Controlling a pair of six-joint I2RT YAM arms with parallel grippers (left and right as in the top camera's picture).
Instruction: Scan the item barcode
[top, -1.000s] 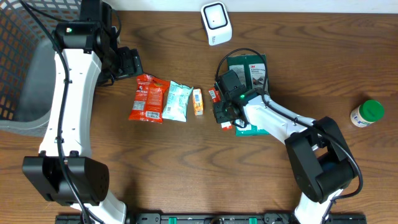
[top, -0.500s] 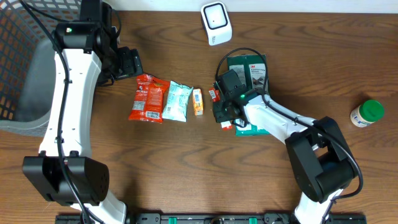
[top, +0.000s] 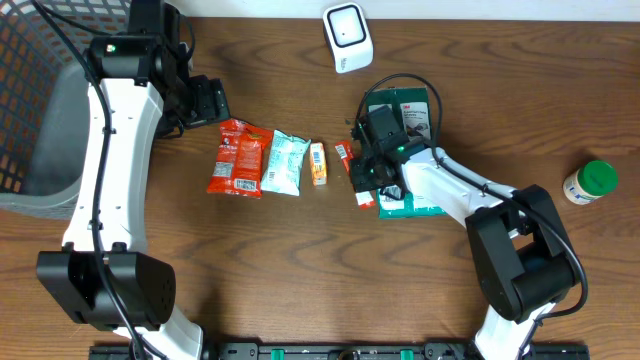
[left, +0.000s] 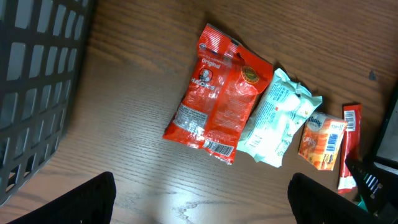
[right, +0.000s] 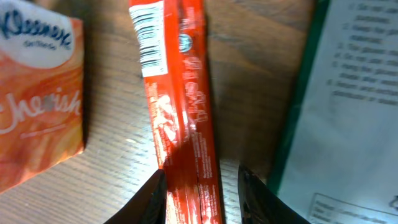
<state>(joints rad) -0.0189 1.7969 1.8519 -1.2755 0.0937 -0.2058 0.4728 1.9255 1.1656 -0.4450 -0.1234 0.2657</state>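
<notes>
The slim red stick packet (top: 343, 153) lies flat on the wooden table (top: 250, 270) near the middle, between the orange Kleenex tissue pack (top: 318, 163) on one side and the green-edged 3M package (top: 405, 120) on the other. From overhead both its ends show; only the middle is partly covered by the right gripper (top: 362, 175). The right wrist view shows the packet (right: 180, 106) close up with a barcode printed near its far end. Its near end runs out of frame between the fingers (right: 152, 199), and the small print is too blurred to read.

The right claw straddles the packet with its jaws partly parted. One finger sits at the packet's edge, and a strip of bare wood shows between the other finger and the packet, so it is not clamped. The right arm reaches in from the lower right, its wrist bent down low over the packet and overlapping the green package.

A pale mint bag (top: 286, 162) and a red snack bag (top: 238, 158) lie just beyond the tissue pack. The white scanner (top: 347, 35) stands at the table's far edge, well apart from the packet.

The left gripper (left: 202, 205) hangs above the table near the wire basket (top: 30, 90), its jaws wide apart with nothing between them. A green-lidded bottle (top: 590, 182) stands far off to the right.
</notes>
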